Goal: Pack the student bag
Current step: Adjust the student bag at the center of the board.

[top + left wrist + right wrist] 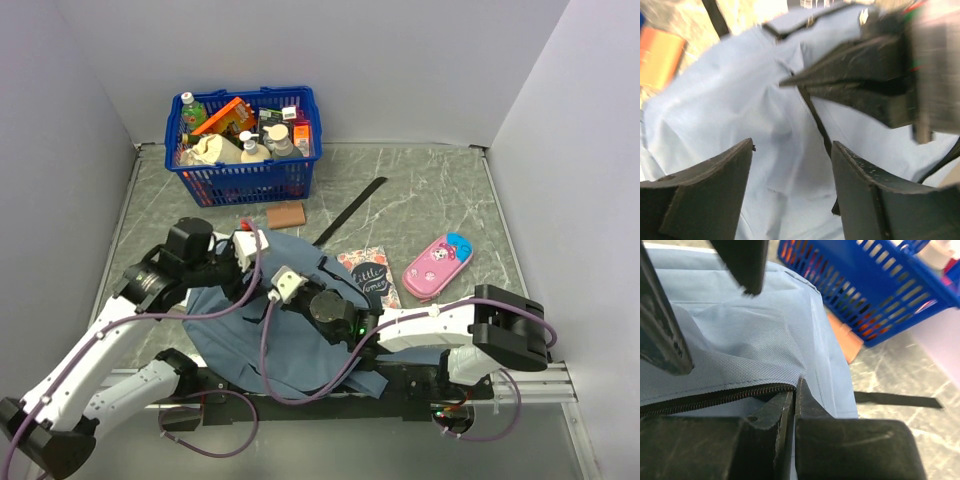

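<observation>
Top view: the student bag (225, 335) lies flat on the table (440, 200) at its near edge, under the left tool (262, 243) and right tool (280, 283).
Left wrist view: the left tool (791, 150) hangs released above the bag's fabric.
Right wrist view: the right tool (795, 390) is clenched at the end of the zipper (715, 397).
</observation>
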Tool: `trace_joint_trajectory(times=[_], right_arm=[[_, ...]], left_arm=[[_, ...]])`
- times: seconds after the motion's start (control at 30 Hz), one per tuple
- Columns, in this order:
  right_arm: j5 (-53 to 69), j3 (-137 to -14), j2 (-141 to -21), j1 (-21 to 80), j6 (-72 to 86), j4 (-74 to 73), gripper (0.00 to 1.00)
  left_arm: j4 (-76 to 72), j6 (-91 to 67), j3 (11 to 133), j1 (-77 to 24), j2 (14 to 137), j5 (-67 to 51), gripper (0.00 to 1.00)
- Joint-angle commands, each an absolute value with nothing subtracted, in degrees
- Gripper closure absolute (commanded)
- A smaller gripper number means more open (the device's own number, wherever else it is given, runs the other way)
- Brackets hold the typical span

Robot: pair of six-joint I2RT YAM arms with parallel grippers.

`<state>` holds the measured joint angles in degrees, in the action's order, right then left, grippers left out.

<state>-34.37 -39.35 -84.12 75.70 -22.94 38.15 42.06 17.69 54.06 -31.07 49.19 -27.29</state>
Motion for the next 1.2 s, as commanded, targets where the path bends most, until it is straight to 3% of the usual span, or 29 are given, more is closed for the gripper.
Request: trace_joint_trajectory(times=[0.0,0.17,0.3,0.43,0.6,0.73,0.87,1.17], right_arm=[[-32.52,-44.72,-81.3,75.5,-14.51,34.39,1.0],[-29.01,-49.21,-80.77,74.36,-7.14,25.94,1.0],[-28.13,-53.08,-81.12,74.27,-3.26,20.75,1.0],[-28.03,-56.86,-82.61,74.0,-0.1,15.4,1.0],[-29.35,-63.1,-84.63,74.09,4.3,6.43,1.0],[-30.58,-68.11,-87.1,74.0,6.76,0.62,1.0],[-30.15,-71.71,-88.24,73.92,8.43,-3.33,1.0],[-28.83,-66.02,-83.85,72.69,11.16,-1.76,1.0]], left_arm=[[34.82,9.43,51.96,-30.85,41.67,-30.84,0.19],[30.86,9.84,45.54,-31.11,32.97,-29.28,0.17],[28.92,11.33,42.81,-31.29,33.13,-21.98,0.2],[27.08,12.04,41.57,-31.99,33.31,-21.37,0.16],[24.52,11.08,41.04,-38.75,35.07,-8.98,0.21],[22.59,10.02,40.96,-49.7,35.85,-0.2,0.21],[21.27,11.68,39.21,-51.42,37.53,6.06,0.21],[14.68,18.09,35.34,-51.33,37.62,19.51,0.23]])
